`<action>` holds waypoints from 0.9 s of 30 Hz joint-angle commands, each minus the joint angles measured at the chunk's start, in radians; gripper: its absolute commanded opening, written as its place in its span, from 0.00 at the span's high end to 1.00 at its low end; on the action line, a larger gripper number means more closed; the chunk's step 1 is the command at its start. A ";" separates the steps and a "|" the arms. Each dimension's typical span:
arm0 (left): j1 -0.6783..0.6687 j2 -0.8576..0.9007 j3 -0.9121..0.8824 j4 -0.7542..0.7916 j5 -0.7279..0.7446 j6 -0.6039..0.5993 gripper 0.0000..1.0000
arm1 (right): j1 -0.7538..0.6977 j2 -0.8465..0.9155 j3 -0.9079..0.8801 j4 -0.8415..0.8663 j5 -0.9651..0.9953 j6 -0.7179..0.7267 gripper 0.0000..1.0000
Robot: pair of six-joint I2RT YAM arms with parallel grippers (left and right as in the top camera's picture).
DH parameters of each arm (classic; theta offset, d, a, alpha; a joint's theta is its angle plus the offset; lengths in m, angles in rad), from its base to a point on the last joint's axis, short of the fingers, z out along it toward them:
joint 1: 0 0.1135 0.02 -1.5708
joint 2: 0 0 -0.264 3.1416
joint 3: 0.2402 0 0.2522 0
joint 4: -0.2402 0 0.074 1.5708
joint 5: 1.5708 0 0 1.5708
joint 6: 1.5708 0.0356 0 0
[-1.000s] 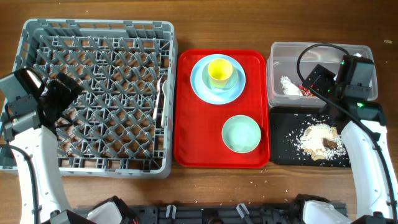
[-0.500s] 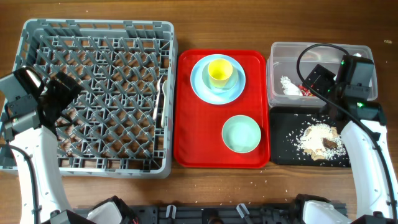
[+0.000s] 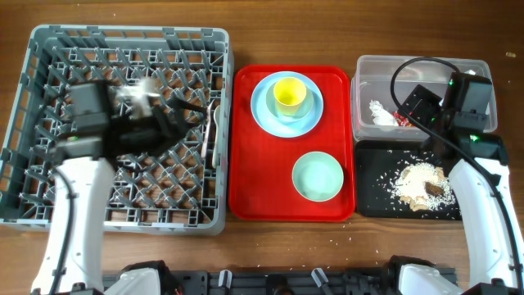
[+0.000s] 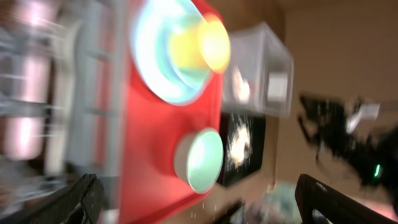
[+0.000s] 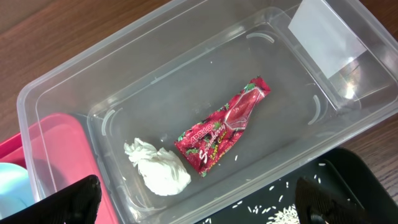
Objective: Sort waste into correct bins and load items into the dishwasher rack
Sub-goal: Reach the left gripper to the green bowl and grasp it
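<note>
My left gripper (image 3: 187, 113) hangs open and motion-blurred over the grey dishwasher rack (image 3: 49, 49), pointing toward the red tray. Its wrist view shows the yellow cup (image 4: 205, 43) standing in the blue plate (image 4: 155, 74) and the green bowl (image 4: 202, 162) ahead. My right gripper (image 5: 199, 211) is open and empty above the clear tub (image 5: 186, 62), where the red wrapper (image 5: 224, 127) and white napkin (image 5: 158, 171) lie. The food scraps (image 3: 422, 184) sit in the black tray (image 3: 377, 197). A white utensil (image 3: 216, 131) lies at the rack's right side.
The red serving tray (image 3: 246, 164) sits between the rack and the bins, with the plate (image 3: 286, 115) and cup (image 3: 289, 94) at its back and the bowl (image 3: 318, 175) at its front. Rice grains are scattered on the black tray.
My left arm has swung from the rack's left edge rightward across the rack toward the red tray, still open. The right arm has not moved.
</note>
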 commanded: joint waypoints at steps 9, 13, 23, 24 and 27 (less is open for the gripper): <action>-0.531 -0.002 0.012 0.069 -0.557 -0.048 0.00 | -0.003 0.007 0.021 0.000 -0.009 -0.011 0.00; -0.603 0.003 0.012 0.123 -0.565 -0.048 0.38 | -0.003 0.007 0.021 0.000 -0.009 -0.011 0.00; -0.727 0.151 0.012 0.219 -0.631 -0.049 0.47 | -0.003 0.007 0.021 0.000 -0.009 -0.011 0.00; -0.753 0.170 0.012 0.231 -0.631 -0.049 0.48 | -0.003 0.007 0.021 0.000 -0.009 -0.010 0.00; -0.851 0.216 0.012 0.266 -0.632 -0.049 0.58 | -0.003 0.007 0.021 0.000 -0.009 -0.011 0.00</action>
